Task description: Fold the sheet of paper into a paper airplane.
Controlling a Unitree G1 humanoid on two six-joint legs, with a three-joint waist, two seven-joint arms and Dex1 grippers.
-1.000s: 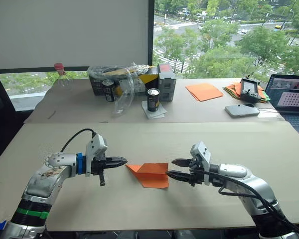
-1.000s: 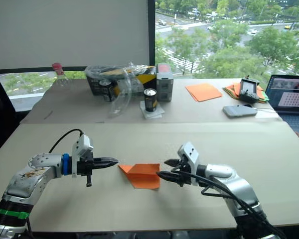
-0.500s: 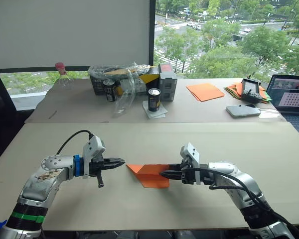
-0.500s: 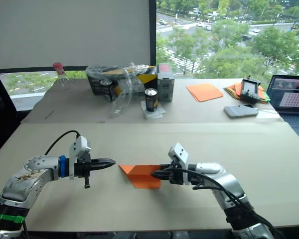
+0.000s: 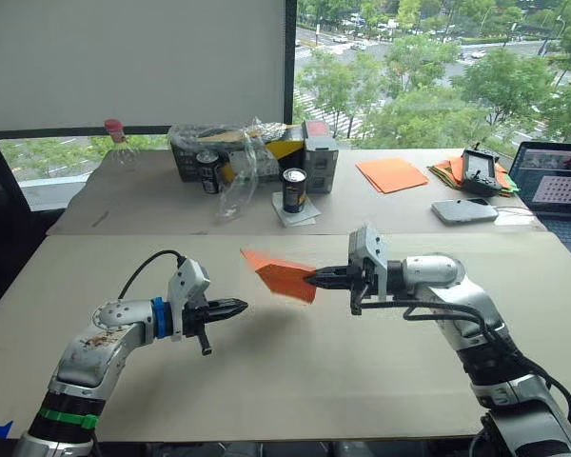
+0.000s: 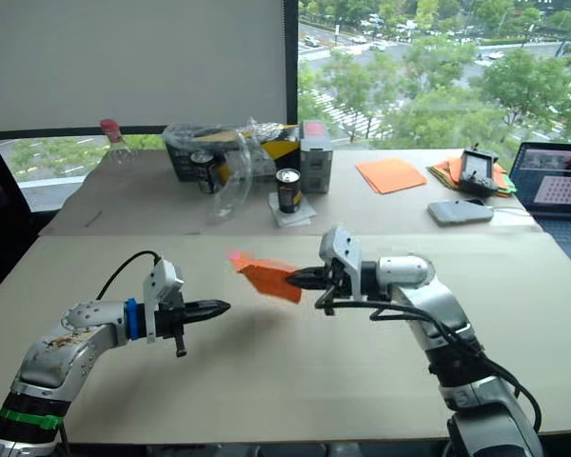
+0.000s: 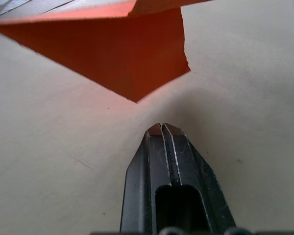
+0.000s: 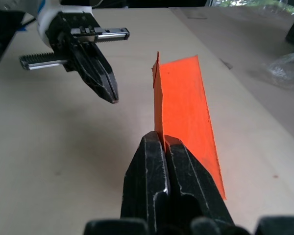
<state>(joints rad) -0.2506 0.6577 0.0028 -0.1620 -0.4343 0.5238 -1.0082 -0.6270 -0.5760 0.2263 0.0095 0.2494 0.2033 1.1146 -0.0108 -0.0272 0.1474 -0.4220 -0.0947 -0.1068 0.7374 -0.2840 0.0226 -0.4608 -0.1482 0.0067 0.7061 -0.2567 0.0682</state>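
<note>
Wide beige tabletop (image 5: 295, 381) in front, second table behind with a cluttered cardboard box and crinkled clear plastic (image 5: 238, 157), black drink can (image 5: 293, 190), flat smooth orange sheets (image 5: 390, 174), multicoloured paper pile partly hidden under a black handheld controller (image 5: 480, 171), laptop (image 5: 557, 190) cut off at the right edge. Right arm's black two-fingered gripper (image 5: 314, 278) clamped shut on the rear edge of the folded bright orange paper airplane (image 5: 281, 274), held up clear of the tabletop, above its middle. Long axis running left-right across the robot, pointed nose aimed toward the robot's left and tilted slightly up; underside and lower fold hard to make out from the head views. From the right wrist, one wing flat and one crease standing upright between the pinched fingertips. Left arm's black two-fingered gripper (image 5: 238, 307) closed with nothing in it, lower and to the left of the plane, near but apart, pointing toward it.
</note>
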